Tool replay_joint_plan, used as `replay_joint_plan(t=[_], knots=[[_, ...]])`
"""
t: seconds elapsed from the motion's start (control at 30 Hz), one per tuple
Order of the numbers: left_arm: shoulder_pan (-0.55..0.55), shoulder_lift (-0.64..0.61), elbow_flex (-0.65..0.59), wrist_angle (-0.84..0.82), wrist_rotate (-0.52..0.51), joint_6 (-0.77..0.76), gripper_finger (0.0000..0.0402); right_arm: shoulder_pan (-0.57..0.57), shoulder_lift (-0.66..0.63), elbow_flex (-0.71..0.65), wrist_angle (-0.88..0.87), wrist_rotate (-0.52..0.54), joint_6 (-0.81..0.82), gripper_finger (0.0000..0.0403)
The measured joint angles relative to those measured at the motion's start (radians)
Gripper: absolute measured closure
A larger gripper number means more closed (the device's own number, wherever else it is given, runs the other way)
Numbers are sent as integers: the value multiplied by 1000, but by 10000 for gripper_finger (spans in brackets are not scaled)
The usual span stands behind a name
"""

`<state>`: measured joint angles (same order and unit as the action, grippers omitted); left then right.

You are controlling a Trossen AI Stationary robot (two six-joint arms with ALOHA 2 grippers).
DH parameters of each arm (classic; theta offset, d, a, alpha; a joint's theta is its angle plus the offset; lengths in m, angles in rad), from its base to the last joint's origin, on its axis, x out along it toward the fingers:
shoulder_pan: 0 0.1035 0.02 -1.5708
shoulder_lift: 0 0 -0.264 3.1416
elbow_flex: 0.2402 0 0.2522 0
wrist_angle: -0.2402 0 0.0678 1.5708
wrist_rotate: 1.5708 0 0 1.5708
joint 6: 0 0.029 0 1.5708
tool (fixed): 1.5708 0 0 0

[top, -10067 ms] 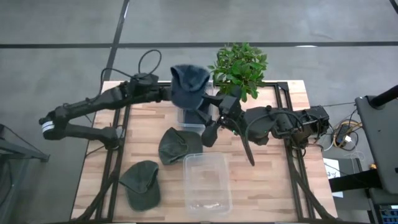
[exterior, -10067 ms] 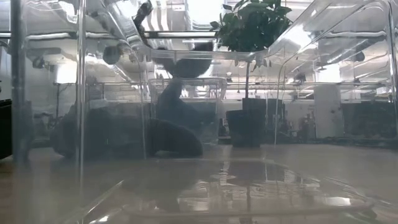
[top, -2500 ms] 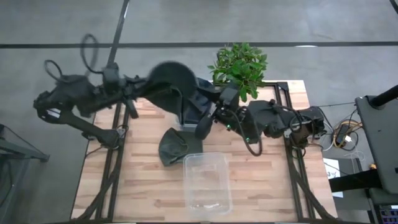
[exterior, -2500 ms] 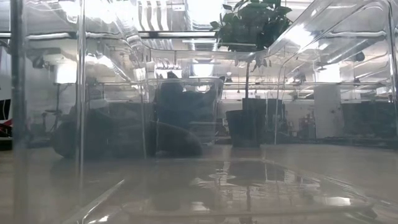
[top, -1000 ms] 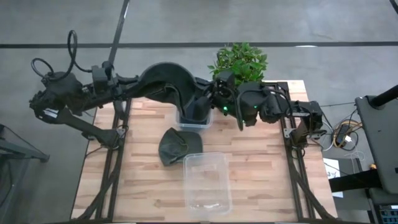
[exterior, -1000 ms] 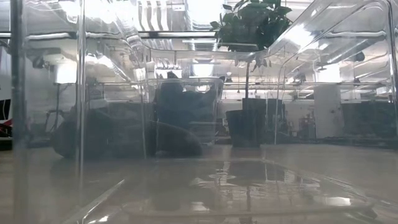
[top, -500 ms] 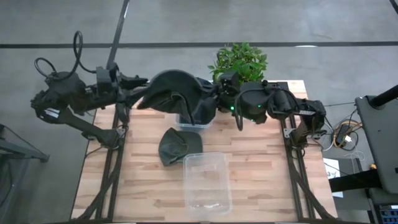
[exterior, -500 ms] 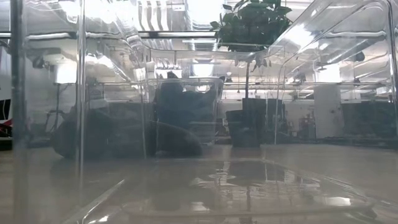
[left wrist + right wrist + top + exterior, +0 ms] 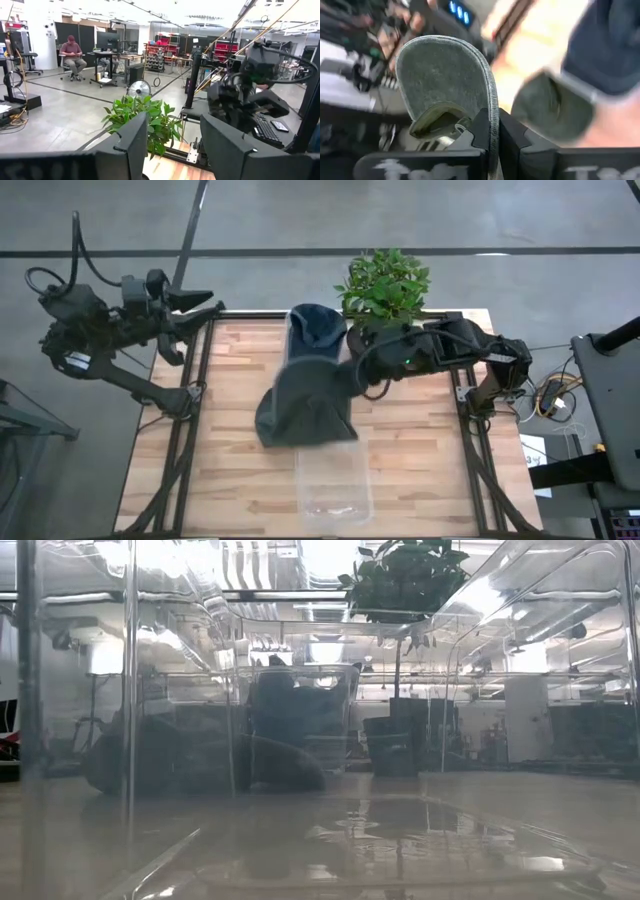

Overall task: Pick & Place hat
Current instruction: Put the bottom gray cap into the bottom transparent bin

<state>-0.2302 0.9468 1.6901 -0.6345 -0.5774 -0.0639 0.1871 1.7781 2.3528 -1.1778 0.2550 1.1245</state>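
My right gripper (image 9: 354, 378) is over the table's middle, shut on a grey-green hat (image 9: 312, 402), which shows blurred above the table. The hat's brim (image 9: 445, 80) stands left of the middle in the right wrist view. A blue hat (image 9: 315, 328) sits in a small clear box (image 9: 292, 358) at the far middle. Another green hat (image 9: 266, 420) lies on the table, partly hidden under the held one. My left gripper (image 9: 203, 300) is open and empty, beyond the table's far left corner. My right gripper pinches the edge of the hat's brim (image 9: 493, 116) between its two fingers; the edge runs back between them. The gripper comes from the table's right side. The hat spreads from the fingers toward the table's left and near side, above the other green hat.
A potted plant (image 9: 385, 280) stands at the far edge, close behind my right arm. A large clear tub (image 9: 335, 478) stands at the near middle; it fills the foreground of the low view (image 9: 320, 840). Bare wood lies at the table's left (image 9: 210, 440) and right.
My left gripper has let go of the grey-green hat and drawn back toward the table's far left corner. The hat, which was stretched between both grippers above the clear box, has swung toward the near side. It is now held by my right gripper alone, over the table's middle.
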Motion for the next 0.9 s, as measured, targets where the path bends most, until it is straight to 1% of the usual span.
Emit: replay_joint_plan(t=[0.17,0.37,0.53,0.73,0.9], knots=[[0,-1,0,-2,1,1,225,31,26,-9,-91,-130,134,390],[0,0,0,-2,2,4,225,75,70,-40,-105,-162,234,390],[0,0,-2,-3,4,5,225,106,104,-103,-106,-187,300,390],[0,-1,-2,-3,3,5,225,127,104,-200,-106,-211,367,390],[0,0,-2,-3,3,5,225,127,104,-254,-95,-234,391,390]])
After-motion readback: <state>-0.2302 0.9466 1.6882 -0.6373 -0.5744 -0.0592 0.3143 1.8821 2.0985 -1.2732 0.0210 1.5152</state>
